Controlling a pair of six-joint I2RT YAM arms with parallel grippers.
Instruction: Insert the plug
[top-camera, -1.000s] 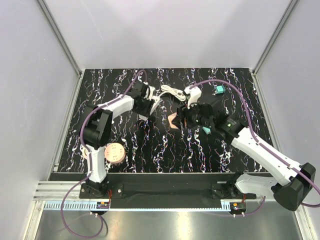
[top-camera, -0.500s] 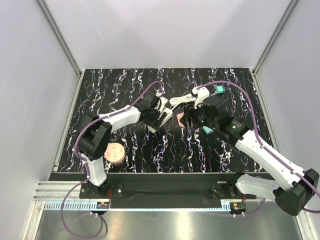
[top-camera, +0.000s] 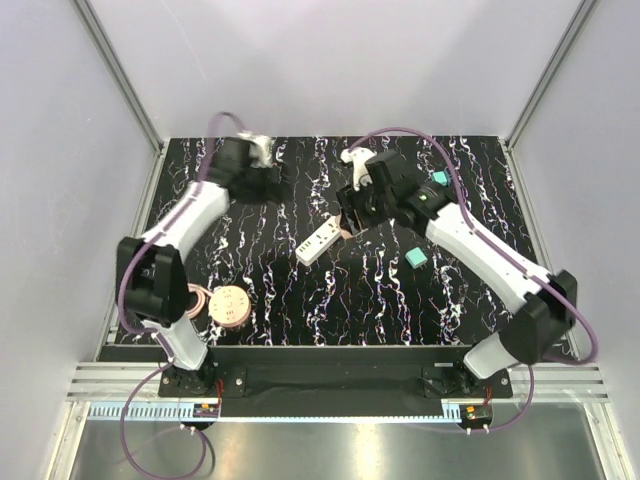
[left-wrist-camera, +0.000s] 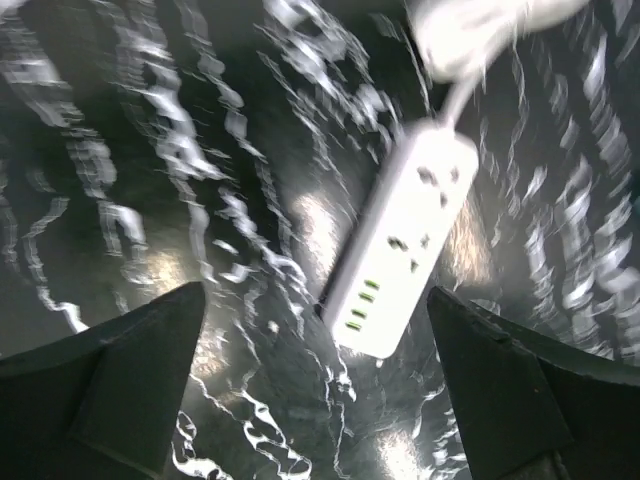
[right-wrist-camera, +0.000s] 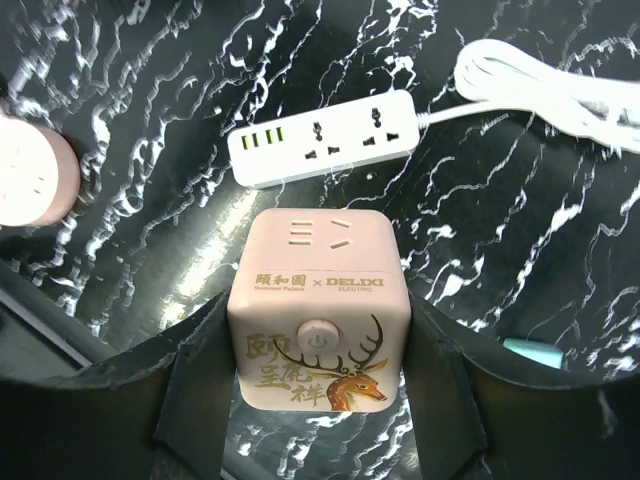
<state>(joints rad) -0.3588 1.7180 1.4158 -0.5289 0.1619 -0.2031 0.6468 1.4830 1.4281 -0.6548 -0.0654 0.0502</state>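
Observation:
A white power strip (top-camera: 318, 242) lies flat at the table's middle; it also shows in the left wrist view (left-wrist-camera: 400, 250) and the right wrist view (right-wrist-camera: 325, 140). Its white cable (right-wrist-camera: 560, 90) trails off to the right. I cannot make out the plug itself. My right gripper (top-camera: 350, 215) is shut on a pink cube socket (right-wrist-camera: 318, 260) with a deer print, held above the table just beside the strip (right-wrist-camera: 320, 305). My left gripper (top-camera: 258, 178) is open and empty above the table, just to the left of the strip (left-wrist-camera: 313, 292); its view is motion-blurred.
A round pink socket (top-camera: 230, 305) lies near the left arm's base, also in the right wrist view (right-wrist-camera: 30, 180). Two teal blocks sit on the right, one far (top-camera: 439, 178) and one nearer (top-camera: 415, 259). Grey walls enclose the black marbled table (top-camera: 300, 310).
My left gripper has let go of the power strip and risen above the table. The strip now lies at the middle. My right gripper has carried the cube away from me.

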